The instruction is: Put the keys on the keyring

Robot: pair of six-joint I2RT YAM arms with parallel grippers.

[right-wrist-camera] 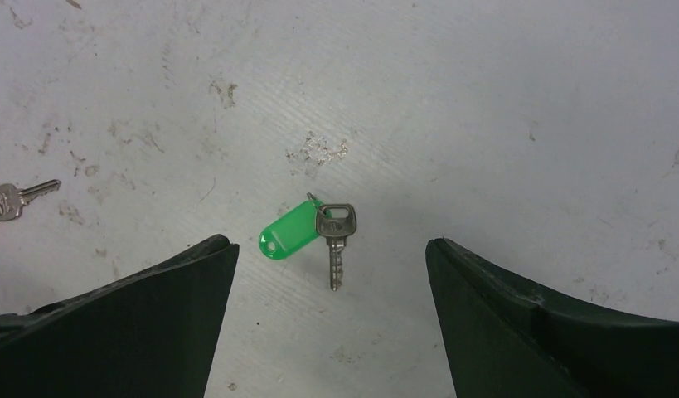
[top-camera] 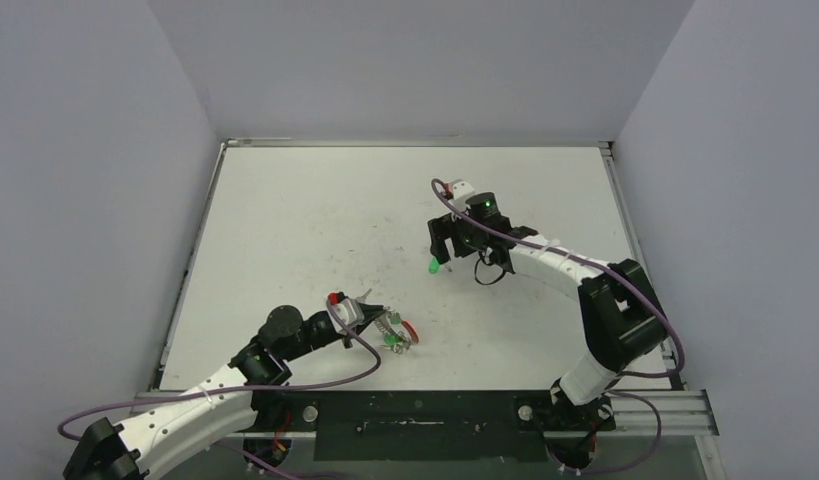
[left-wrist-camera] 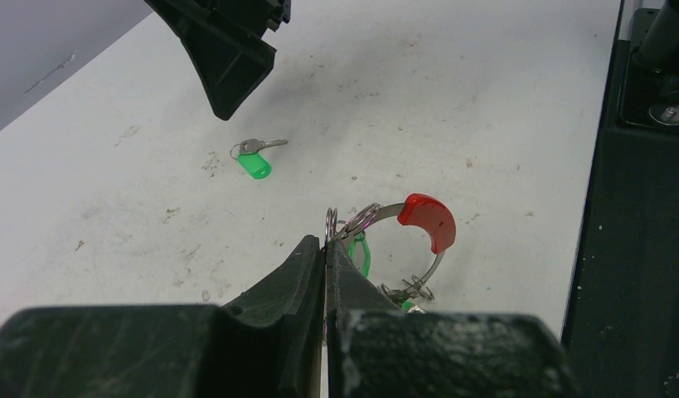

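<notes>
The keyring [left-wrist-camera: 427,220], a thin metal ring with a red arc and small silvery loops, is held up in the air near the table's front edge. My left gripper [left-wrist-camera: 324,242] is shut on one of its loops. A green tag [left-wrist-camera: 361,253] hangs on the ring beside my fingers. In the top view the left gripper [top-camera: 375,318] meets the keyring [top-camera: 397,331]. A loose key with a green tag [right-wrist-camera: 307,230] lies flat on the table, directly below my right gripper [right-wrist-camera: 330,243], which is open and straddles it without touching. A red-tagged key [top-camera: 337,298] lies by the left wrist.
The white table [top-camera: 315,210] is scuffed and walled by grey panels on three sides. A black rail [top-camera: 425,415] carrying the arm bases runs along the front edge, close to the keyring. The red-tagged key's blade [right-wrist-camera: 16,197] shows at the right wrist view's left edge.
</notes>
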